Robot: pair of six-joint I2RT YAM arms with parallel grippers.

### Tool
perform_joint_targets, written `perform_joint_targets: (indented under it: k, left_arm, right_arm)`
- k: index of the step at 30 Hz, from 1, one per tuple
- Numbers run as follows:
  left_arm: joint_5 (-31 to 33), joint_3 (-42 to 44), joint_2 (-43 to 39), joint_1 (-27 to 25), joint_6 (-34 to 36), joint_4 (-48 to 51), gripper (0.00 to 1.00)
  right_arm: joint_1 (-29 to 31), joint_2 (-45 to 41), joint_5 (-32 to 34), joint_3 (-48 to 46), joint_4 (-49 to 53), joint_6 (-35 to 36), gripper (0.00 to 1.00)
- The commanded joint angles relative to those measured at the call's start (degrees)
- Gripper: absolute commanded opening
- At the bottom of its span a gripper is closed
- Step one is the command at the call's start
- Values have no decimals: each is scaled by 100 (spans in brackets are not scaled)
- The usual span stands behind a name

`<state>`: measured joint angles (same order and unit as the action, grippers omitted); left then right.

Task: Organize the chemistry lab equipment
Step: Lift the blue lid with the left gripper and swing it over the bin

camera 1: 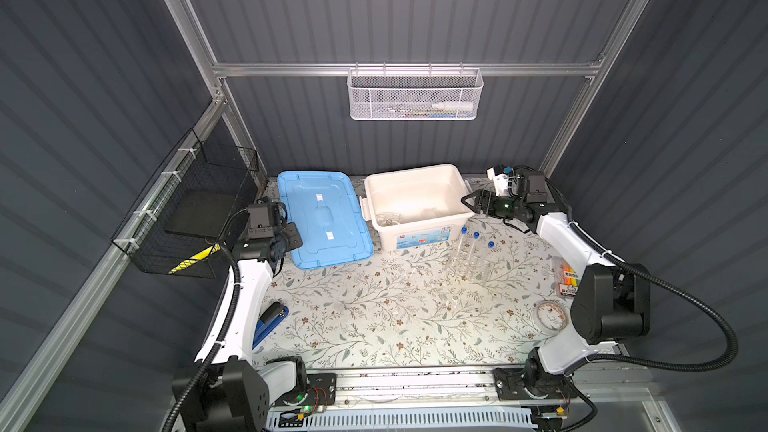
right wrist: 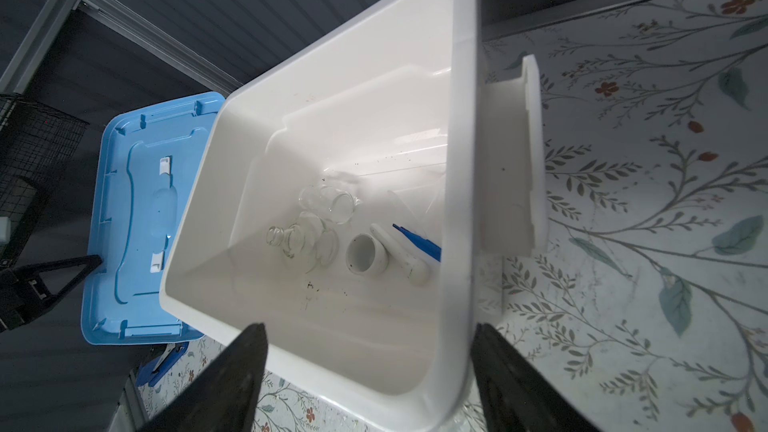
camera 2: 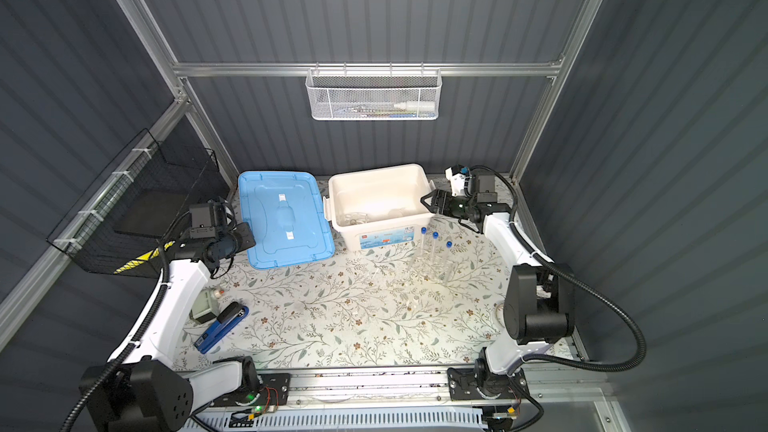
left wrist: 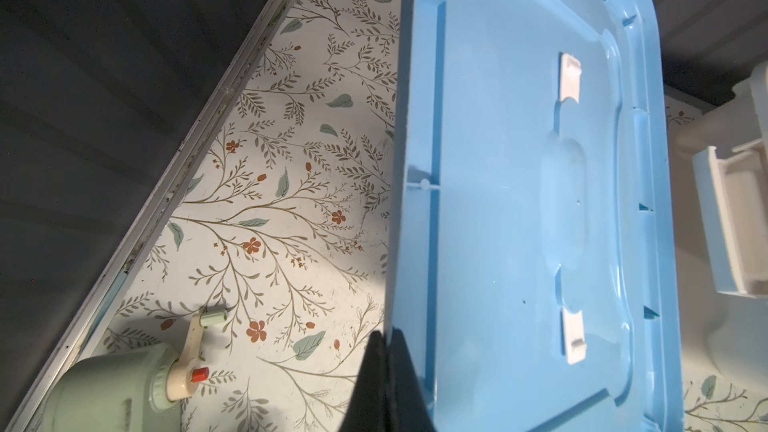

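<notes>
Three blue-capped test tubes (camera 1: 471, 249) stand in the clear rack (camera 1: 467, 270) in front of the white bin (camera 1: 386, 238). Inside the bin lie two clear glass vessels (right wrist: 328, 201), a small white bowl (right wrist: 365, 259), the white pestle (right wrist: 405, 253) and blue tweezers (right wrist: 417, 238). My right gripper (right wrist: 370, 326) hangs open over the bin's near right corner (camera 1: 467, 201), with nothing between its fingers. My left gripper (left wrist: 386, 332) is shut at the left rim of the blue lid (left wrist: 519, 201), one finger on each side of that rim. The lid is held up left of the bin (camera 1: 324, 222).
A blue-black stapler (camera 2: 222, 326) and a pale green device (camera 2: 203, 305) lie front left. A marker pack (camera 1: 567, 280) and a tape roll (camera 1: 550, 315) sit by the right arm. A black wire basket (camera 1: 187, 209) hangs on the left wall and a white mesh basket (camera 1: 415, 93) on the back wall.
</notes>
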<state>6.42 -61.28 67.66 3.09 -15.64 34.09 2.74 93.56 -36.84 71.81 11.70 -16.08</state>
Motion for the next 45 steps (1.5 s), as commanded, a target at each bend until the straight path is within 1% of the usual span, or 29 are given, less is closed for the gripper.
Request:
perform_joint_targets:
  k: [1, 8, 12, 16, 24, 29, 34, 38, 42, 45]
  left_arm:
    - [112, -419, -299, 33, -71, 73, 0]
    - [224, -635, -624, 33, -40, 295, 0]
    - [166, -762, -697, 33, -35, 354, 0]
    - [-88, -942, -690, 33, -69, 320, 0]
    - [-910, -1095, -399, 25, -332, -113, 0]
    - [-1249, -1105, -210, -8, -492, -416, 0]
    - [-1289, -1083, 6, -332, -623, -689, 0]
    - [-921, -1086, 232, -981, -693, -1043, 0]
    - [-1019, -1200, 597, -1293, -848, -1266, 0]
    - [-955, -1186, 777, -1540, -909, -1472, 0]
  right_arm:
    - [25, -136, -60, -69, 8, -23, 79]
    - [25, -213, -152, -109, -79, -113, 79]
    - [34, -250, -231, -126, -125, -154, 79]
    - [77, -276, -482, -126, -212, -179, 79]
    - [381, -140, -959, 129, -317, -185, 80]
    - [464, 7, -1177, 218, -603, -457, 79]
    - [564, 99, -1447, 237, -964, -732, 79]
    - [638, 213, -1647, 289, -1154, -902, 79]
    - [649, 341, -1794, 308, -1424, -1146, 79]
    - [654, 420, -1919, 301, -1679, -1344, 79]
